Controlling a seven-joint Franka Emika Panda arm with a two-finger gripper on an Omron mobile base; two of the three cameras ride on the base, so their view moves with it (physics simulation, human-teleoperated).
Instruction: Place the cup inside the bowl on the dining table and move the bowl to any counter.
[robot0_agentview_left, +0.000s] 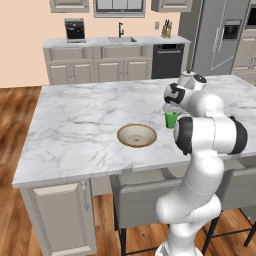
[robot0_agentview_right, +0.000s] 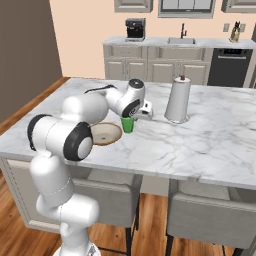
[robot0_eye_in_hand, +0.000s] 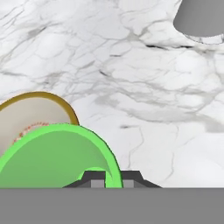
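Observation:
The green cup (robot0_agentview_left: 171, 120) (robot0_agentview_right: 128, 125) is held in the air above the dining table (robot0_agentview_left: 75, 125) (robot0_agentview_right: 210, 140), just right of the bowl (robot0_agentview_left: 136, 135) (robot0_agentview_right: 107, 134). My gripper (robot0_agentview_left: 170, 111) (robot0_agentview_right: 129, 118) (robot0_eye_in_hand: 113, 178) comes down from above and is shut on the cup's wall (robot0_eye_in_hand: 57, 153), one finger inside and one outside. In the hand view the brown-rimmed bowl (robot0_eye_in_hand: 30, 116) lies just beyond the cup.
A grey paper-towel roll (robot0_agentview_right: 178, 102) (robot0_eye_in_hand: 201, 17) stands on the table right of the cup. Grey chairs (robot0_agentview_left: 140, 200) (robot0_agentview_right: 210, 215) line the near edge. The counter (robot0_agentview_left: 115, 42) (robot0_agentview_right: 180, 42) with sink and coffee machine (robot0_agentview_left: 75, 30) runs along the far wall.

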